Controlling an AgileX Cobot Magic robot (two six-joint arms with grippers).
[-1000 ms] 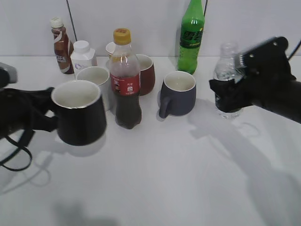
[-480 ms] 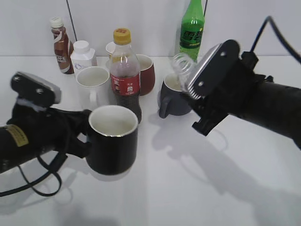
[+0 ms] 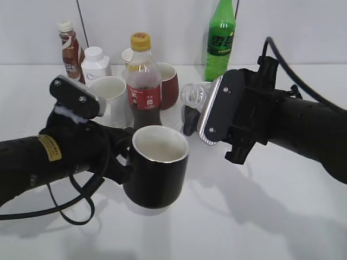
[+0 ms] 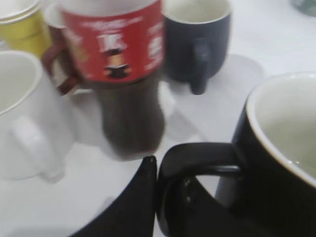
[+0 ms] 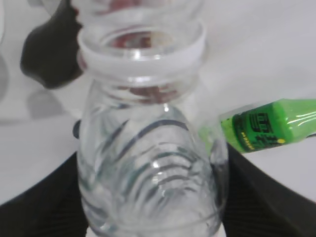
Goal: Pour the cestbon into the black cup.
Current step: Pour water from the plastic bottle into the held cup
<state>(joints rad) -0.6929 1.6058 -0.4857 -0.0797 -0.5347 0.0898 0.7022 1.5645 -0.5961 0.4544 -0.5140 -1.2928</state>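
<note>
My left gripper (image 3: 123, 156) is shut on the loop handle of the black cup (image 3: 157, 167), which has a white inside and stands at the centre front; in the left wrist view the handle (image 4: 197, 160) sits between my fingers (image 4: 163, 197). My right gripper (image 3: 217, 116) is shut on the cestbon (image 3: 193, 96), a clear ribbed bottle with no cap, tilted with its open mouth pointing left, up and right of the cup's rim. In the right wrist view the bottle (image 5: 148, 163) fills the frame between my fingers (image 5: 148, 217).
Behind stand a cola bottle (image 3: 144, 81) with red label and yellow cap, a white mug (image 3: 110, 96), a dark red mug (image 3: 168, 84), a grey-blue mug (image 4: 197, 34), a tall green soda bottle (image 3: 220, 40), a brown drink bottle (image 3: 69, 51) and a white jar (image 3: 95, 64).
My left gripper has carried the black cup right toward the centre. My right gripper has moved left with the cestbon and tilted it further toward the cup.
</note>
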